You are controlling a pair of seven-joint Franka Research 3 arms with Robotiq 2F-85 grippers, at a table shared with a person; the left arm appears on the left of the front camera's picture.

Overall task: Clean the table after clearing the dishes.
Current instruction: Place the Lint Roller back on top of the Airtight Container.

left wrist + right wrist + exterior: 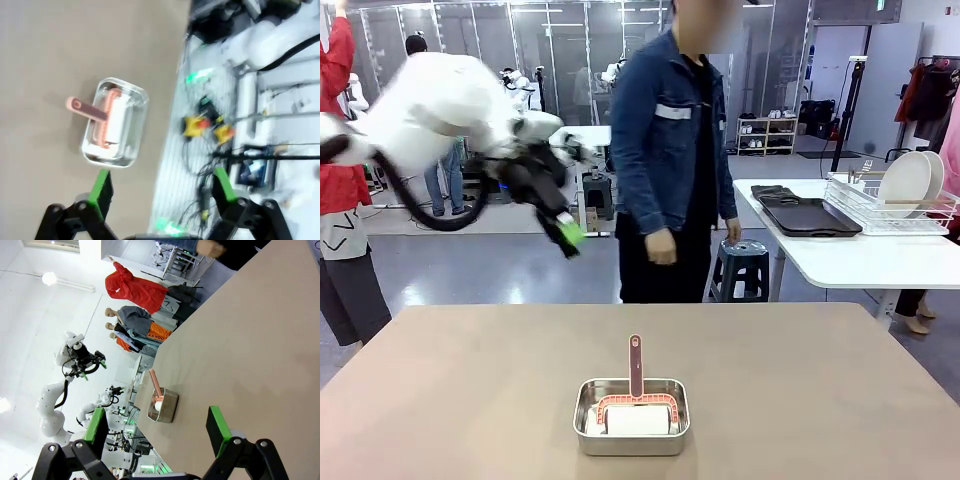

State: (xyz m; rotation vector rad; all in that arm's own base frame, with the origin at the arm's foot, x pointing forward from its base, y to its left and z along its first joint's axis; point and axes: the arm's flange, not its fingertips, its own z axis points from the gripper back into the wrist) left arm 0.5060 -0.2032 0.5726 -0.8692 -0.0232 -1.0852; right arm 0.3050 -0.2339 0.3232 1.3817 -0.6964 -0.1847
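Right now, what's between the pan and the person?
Only bare table lies between the pan and the person, seen in the front view.

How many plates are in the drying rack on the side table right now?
2 visible. Both white plates stand on edge in the wire rack on the white side table: the nearer plate and, overlapped behind it, another plate. More could be hidden behind them.
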